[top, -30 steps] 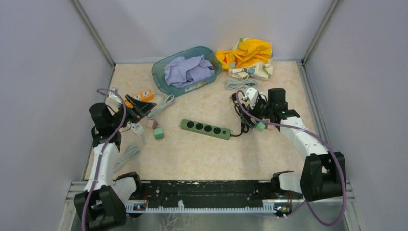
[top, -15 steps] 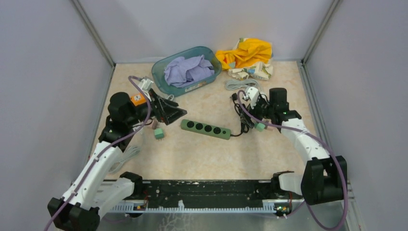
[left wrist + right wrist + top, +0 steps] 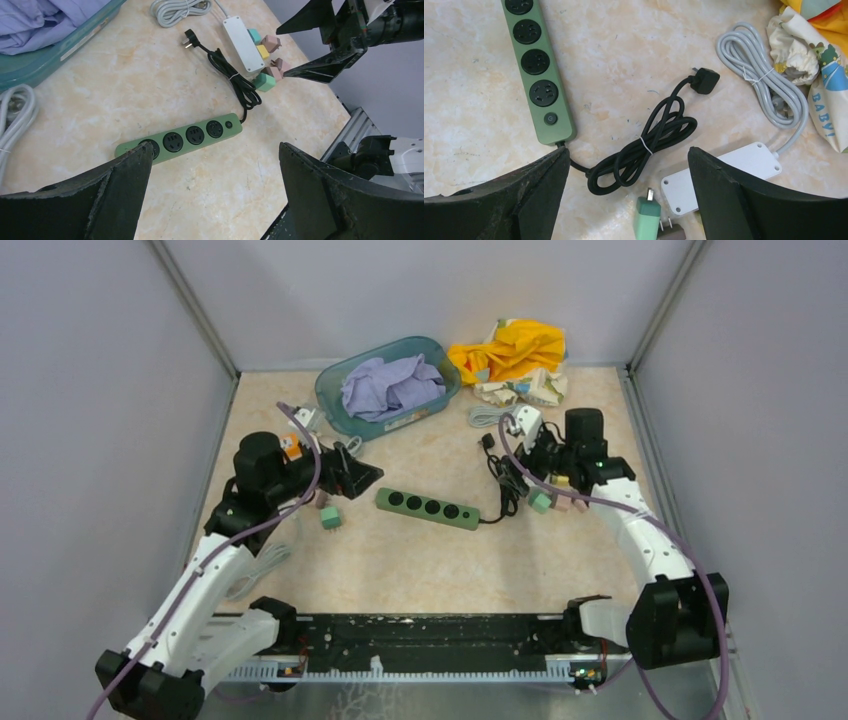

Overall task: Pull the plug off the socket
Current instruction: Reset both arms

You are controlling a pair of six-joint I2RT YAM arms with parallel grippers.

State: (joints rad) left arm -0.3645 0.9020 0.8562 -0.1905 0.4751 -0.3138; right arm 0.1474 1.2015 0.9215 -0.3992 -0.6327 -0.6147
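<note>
A white power strip [image 3: 243, 36] lies at the right of the table with teal [image 3: 254, 35], yellow [image 3: 262, 50] and pink [image 3: 273, 42] plugs beside it. It also shows in the right wrist view [image 3: 719, 174], back side up. A loose green plug [image 3: 647, 218] lies beside it. My right gripper [image 3: 626, 150] is open and empty above the coiled black cord [image 3: 644, 147] of the green power strip [image 3: 430, 508], whose sockets are empty. My left gripper [image 3: 214, 145] is open and empty just left of the green strip [image 3: 180, 141]. In the top view it [image 3: 358, 476] and the right gripper [image 3: 528, 452] are far apart.
A teal basin [image 3: 332, 395] holding lilac cloth stands at the back, with yellow cloth [image 3: 510, 348] to its right. A grey coiled cable [image 3: 764, 82] lies near the white strip. An orange strip [image 3: 292, 447], a loose green plug [image 3: 330, 518] and another grey cable [image 3: 262, 560] lie at the left.
My left arm has swung from the far left towards the green strip, its gripper open throughout. My right gripper has risen slightly. The strips and plugs have not moved.
</note>
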